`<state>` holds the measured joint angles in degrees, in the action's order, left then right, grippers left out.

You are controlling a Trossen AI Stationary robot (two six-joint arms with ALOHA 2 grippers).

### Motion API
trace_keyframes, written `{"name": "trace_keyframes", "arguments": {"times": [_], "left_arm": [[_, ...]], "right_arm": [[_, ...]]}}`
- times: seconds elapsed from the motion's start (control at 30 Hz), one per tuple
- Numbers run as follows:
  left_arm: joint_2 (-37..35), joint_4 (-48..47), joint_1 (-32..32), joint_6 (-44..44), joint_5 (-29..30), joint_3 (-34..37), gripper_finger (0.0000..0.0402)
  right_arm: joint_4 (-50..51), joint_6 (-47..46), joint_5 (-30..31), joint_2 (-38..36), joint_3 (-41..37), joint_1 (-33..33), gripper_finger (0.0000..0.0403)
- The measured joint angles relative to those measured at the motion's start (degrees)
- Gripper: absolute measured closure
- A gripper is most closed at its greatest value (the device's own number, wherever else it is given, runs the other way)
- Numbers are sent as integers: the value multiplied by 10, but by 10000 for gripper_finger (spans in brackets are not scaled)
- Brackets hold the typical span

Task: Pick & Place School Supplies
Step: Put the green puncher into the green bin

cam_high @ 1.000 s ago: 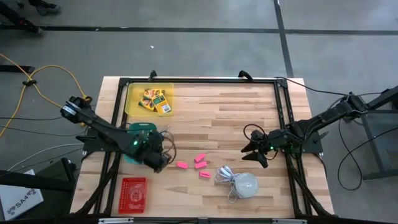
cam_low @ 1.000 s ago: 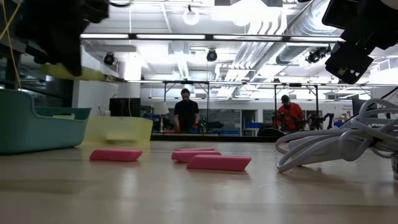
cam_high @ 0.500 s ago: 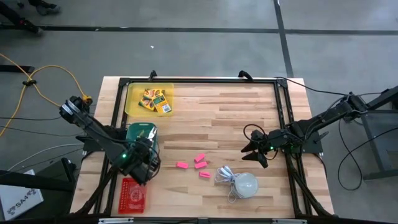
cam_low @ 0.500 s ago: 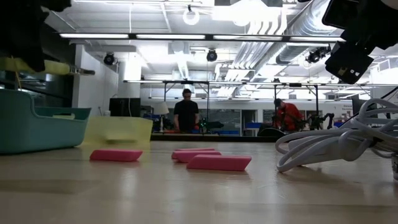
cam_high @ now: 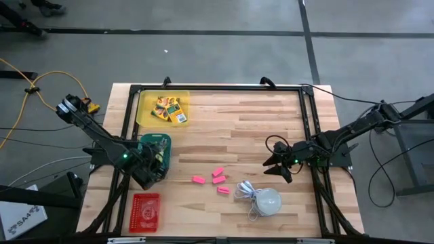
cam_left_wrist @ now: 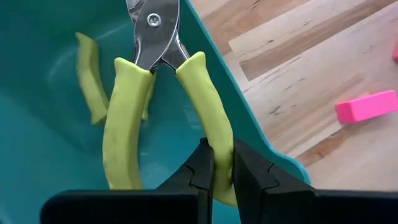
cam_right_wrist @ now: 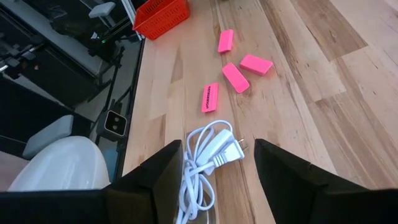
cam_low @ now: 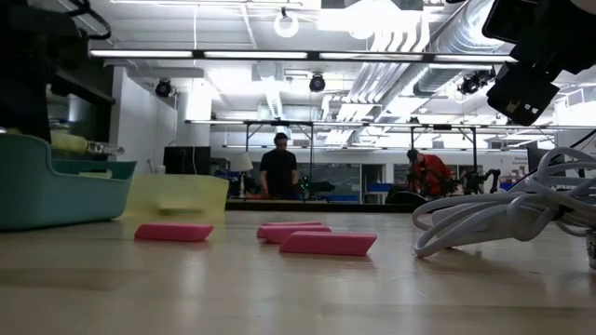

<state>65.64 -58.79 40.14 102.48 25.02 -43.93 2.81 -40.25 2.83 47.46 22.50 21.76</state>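
Observation:
The lime-green-handled scissors-like tool (cam_left_wrist: 155, 93) hangs over the inside of a teal bin (cam_high: 155, 145), with my left gripper (cam_left_wrist: 219, 150) shut on it. In the low view the tool (cam_low: 82, 143) shows at the height of the bin's rim (cam_low: 56, 172). Several pink erasers (cam_high: 218, 173) lie flat on the table's middle. Yellow-and-green boxes (cam_high: 169, 110) lie in a yellow tray (cam_high: 145, 107) at the far left. At the right, my right gripper (cam_high: 277, 165) hovers open above the table, holding nothing. My left gripper pinches one of the tool's two green handles (cam_left_wrist: 219, 134), toward its free end, between its two fingers (cam_left_wrist: 200, 175). The fingers slant steeply down from above and lie across the handle. The tool's metal head (cam_left_wrist: 154, 22) points away from the gripper into the bin; whether it touches the bin I cannot tell.
A white dome-shaped thing (cam_high: 267, 201) with a coiled white cord (cam_right_wrist: 202, 165) lies near the front edge, close under my right gripper. A red basket (cam_high: 144, 211) stands at the near left. Another lime-green piece (cam_left_wrist: 89, 78) lies in the teal bin. People stand far behind the table.
My left gripper has carried the tool toward the table's left edge, from near the teal bin's right rim to further over the bin, and has sunk and rolled. The tool, which was well above the bin's rim, now sits at rim height. My gripper has stayed shut on it.

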Motion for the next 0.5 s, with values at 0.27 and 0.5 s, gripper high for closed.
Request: {"name": "trace_keyframes", "arguments": {"times": [0.27, 0.5], "left_arm": [[-27, 20, -28, 1, -17, 52, 375], [-27, 62, -63, -46, -52, 75, 375]], "right_arm": [[0, -1, 2, 0, 0, 0, 213], [0, -4, 2, 0, 0, 0, 213]]}}
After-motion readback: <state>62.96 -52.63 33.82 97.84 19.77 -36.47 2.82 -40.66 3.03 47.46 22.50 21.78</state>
